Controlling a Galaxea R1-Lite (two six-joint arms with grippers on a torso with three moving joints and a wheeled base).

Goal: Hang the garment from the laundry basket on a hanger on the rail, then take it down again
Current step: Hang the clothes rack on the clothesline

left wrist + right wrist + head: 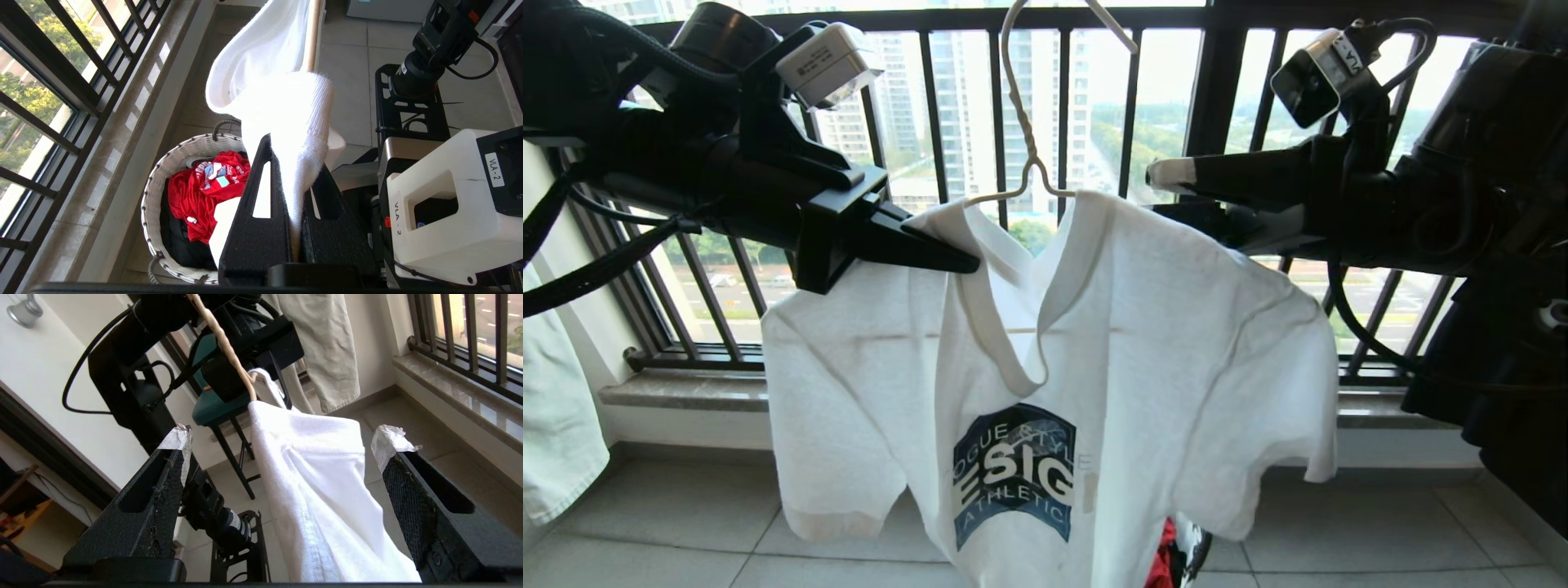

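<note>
Fingers of the left gripper (956, 260) are clamped together on the collar of the white T-shirt (1094, 343), the cloth pinched between the two black pads in the left wrist view (292, 179); fingers of the right gripper (282, 445) stand wide apart on either side of one shoulder, their tips wrapped in pale tape and touching nothing. In the head view the T-shirt hangs at centre on a thin cream wire hanger (1021, 122), with the left gripper at about 10 o'clock from the collar and the right gripper (1176, 192) at about 2 o'clock. The top of the hanger's hook is cut off by the upper edge of the picture, so what it hangs from cannot be seen. The chest logo (1013, 474) is partly lost in folds; the readable letters are "OGUE STYLE", "ESIG" and "ATHLETIC". The shirt's hem runs out of the picture at 6 o'clock. Labels on the robot's white body housing read "VLA-2" (496, 169). The round white woven basket (163, 179) stands on the tiled floor below, its near rim hidden by the gripper, holding a red garment (200, 192) with unreadable print. A pale cloth (556, 408) is cut off at 9 o'clock, and a dark garment (1503, 392) at 3 o'clock.
</note>
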